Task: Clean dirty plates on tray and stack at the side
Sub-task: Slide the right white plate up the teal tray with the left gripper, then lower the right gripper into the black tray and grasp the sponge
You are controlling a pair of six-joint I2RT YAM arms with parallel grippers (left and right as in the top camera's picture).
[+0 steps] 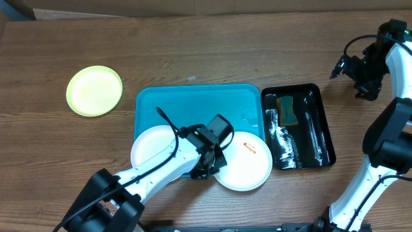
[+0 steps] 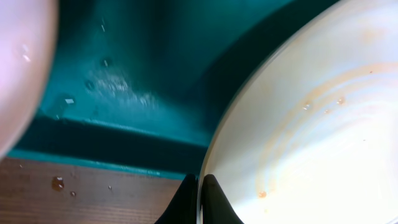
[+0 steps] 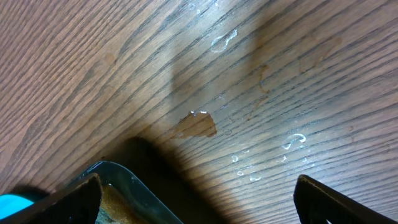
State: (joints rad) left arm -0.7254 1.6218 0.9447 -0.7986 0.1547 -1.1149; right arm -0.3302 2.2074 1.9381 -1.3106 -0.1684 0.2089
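Left wrist view alone showed left gripper (image 2: 200, 194) clamped on the smeared plate (image 2: 311, 124), bottom centre; right gripper (image 3: 199, 199) gaped wide

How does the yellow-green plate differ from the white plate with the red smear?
The yellow-green plate lies on the table, left of the tray; the smeared white plate overhangs the tray's front rim. The yellow-green plate looks clean; the white plate carries a red-orange smear. Nothing touches the yellow-green plate; the left gripper pinches the white plate's rim. Both are round.
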